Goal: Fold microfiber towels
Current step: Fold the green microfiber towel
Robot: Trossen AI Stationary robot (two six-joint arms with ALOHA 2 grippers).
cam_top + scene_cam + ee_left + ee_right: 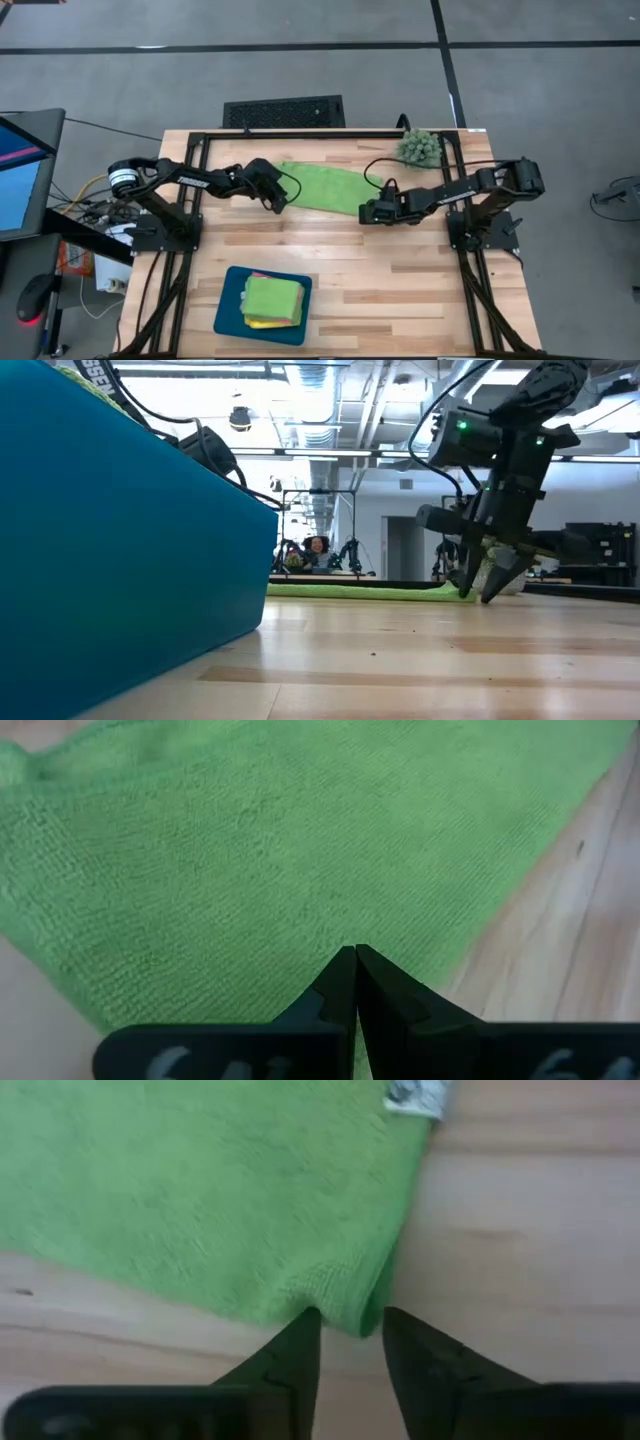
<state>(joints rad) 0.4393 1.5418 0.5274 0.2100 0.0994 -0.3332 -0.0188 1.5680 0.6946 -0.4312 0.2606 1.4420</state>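
A pale wooden bench (400,290) stands on a grey floor, with a dark frame around its edges. A lime green towel (322,186) lies spread flat across the far middle of the bench. The left hand (280,200) rests at the towel's left end, its two dark fingers pressed fully together with their tips over the cloth; it cannot be told whether any fabric is pinched between them. The right hand (366,213) sits at the towel's right corner, fingers partly apart and straddling the folded edge of the cloth (345,1315), not clamped on it. Near the front edge, a dark teal tray (229,305) holds a stack of folded towels (272,298), lime green on top with yellow and pink showing beneath. A small spiky green plant (419,149) stands at the far right corner.
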